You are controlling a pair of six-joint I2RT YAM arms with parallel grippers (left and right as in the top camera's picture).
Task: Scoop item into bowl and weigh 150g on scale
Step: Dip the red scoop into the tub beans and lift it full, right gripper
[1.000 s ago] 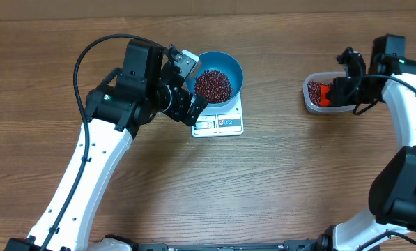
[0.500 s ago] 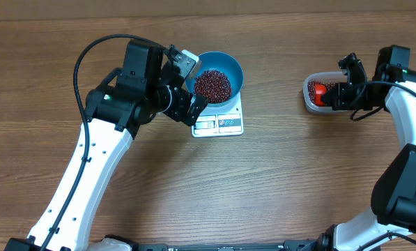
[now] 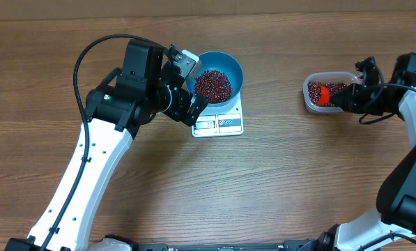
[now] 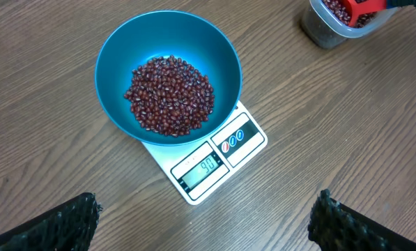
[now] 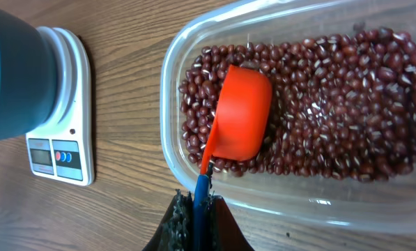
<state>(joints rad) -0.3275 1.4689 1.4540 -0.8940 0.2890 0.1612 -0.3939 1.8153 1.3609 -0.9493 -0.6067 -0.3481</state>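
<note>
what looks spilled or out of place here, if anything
Nothing stands out. The beans lie only in the bowl and the tub, with none loose on the table. The bowl sits level on the scale, display clear. The scoop rests on the tub's beans, its handle pinched in the right tool.

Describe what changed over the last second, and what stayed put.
The right gripper, jaws shut on the red scoop's handle, turned almost in place; the scoop stayed in the clear tub. The left gripper, blue bowl, beans and scale did not move.
</note>
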